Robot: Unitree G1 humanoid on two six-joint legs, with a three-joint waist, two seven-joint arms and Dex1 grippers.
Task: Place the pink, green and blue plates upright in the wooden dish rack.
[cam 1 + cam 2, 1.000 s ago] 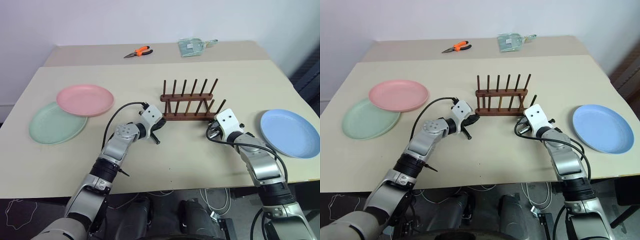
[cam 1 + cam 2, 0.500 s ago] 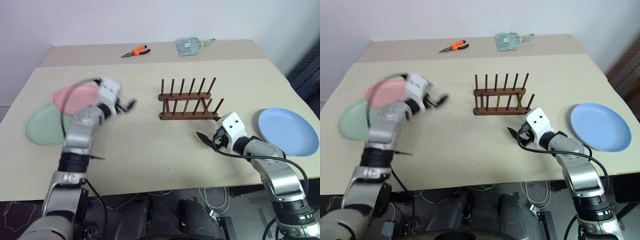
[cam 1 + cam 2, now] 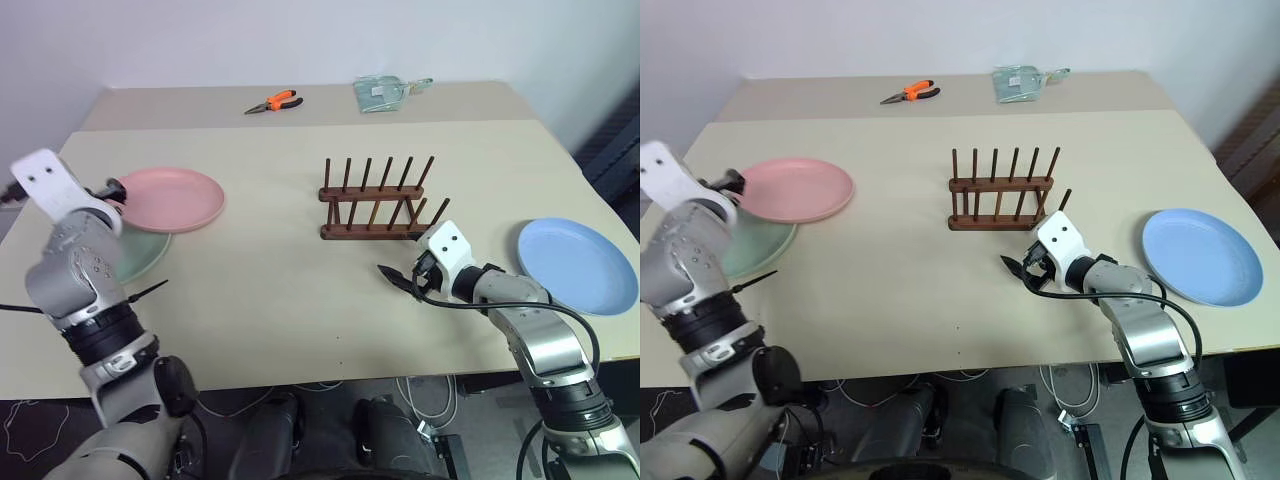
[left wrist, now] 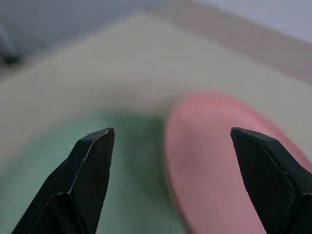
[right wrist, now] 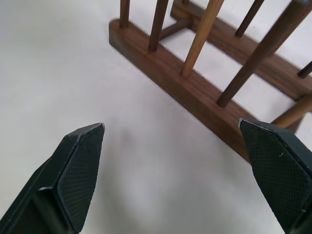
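Now my left gripper (image 4: 170, 146) hangs with jaws wide apart and empty over the pink plate (image 3: 168, 198) and green plate (image 3: 140, 252), which overlap by the tabletop's (image 3: 300, 300) left edge. My right gripper (image 5: 178, 156) gapes empty just in front of the wooden dish rack (image 3: 375, 205) mid-table. Flat by the right edge lies the blue plate (image 3: 577, 265).

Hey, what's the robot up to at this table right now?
It is loading plates into the wooden dish rack, which holds none so far. The left gripper, jaws open, points at the pink plate, which overlaps the green plate. The right gripper, also open, faces the rack. The blue plate lies flat, off to the right.
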